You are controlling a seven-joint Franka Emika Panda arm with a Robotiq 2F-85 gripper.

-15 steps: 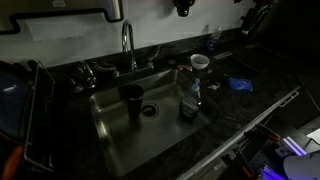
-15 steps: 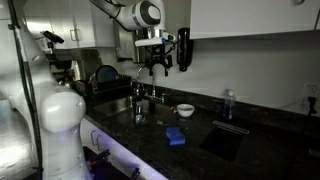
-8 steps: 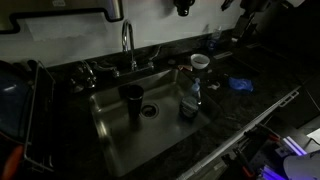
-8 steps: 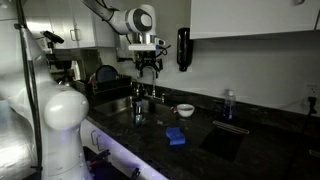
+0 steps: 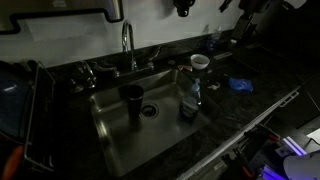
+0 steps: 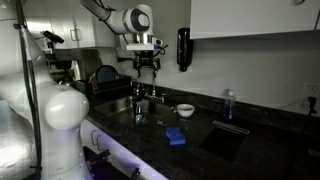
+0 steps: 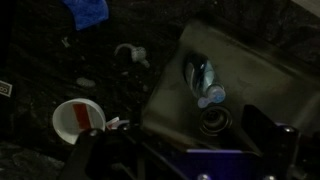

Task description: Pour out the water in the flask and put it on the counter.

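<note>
The counter (image 5: 225, 105) wraps the steel sink (image 5: 110, 140), and everything you need sits inside that basin. Your arm (image 6: 110, 12) has drifted a little sideways over the last second: the claw (image 6: 148, 72) still hangs high above the faucet (image 6: 137, 92), roughly over the sink. In the last half second it has hardly shifted, so you look settled at the top of the approach.

The flask (image 5: 133, 101) has not moved. It stands upright on the sink floor, just beside the drain (image 5: 150, 111), with the clear bottle (image 5: 190, 100) on the drain's far side and well apart from it. The wrist view looks down on the bottle and the drain, with the flask (image 7: 262, 128) out of sight. The white cup (image 5: 200, 62) sits up on the counter by the sink's corner.

Your claw is spread wide and carries nothing. So the task is only beginning: I judge that you have lined up but not descended. Next you need to come down past the faucet and take the flask, not the bottle.
</note>
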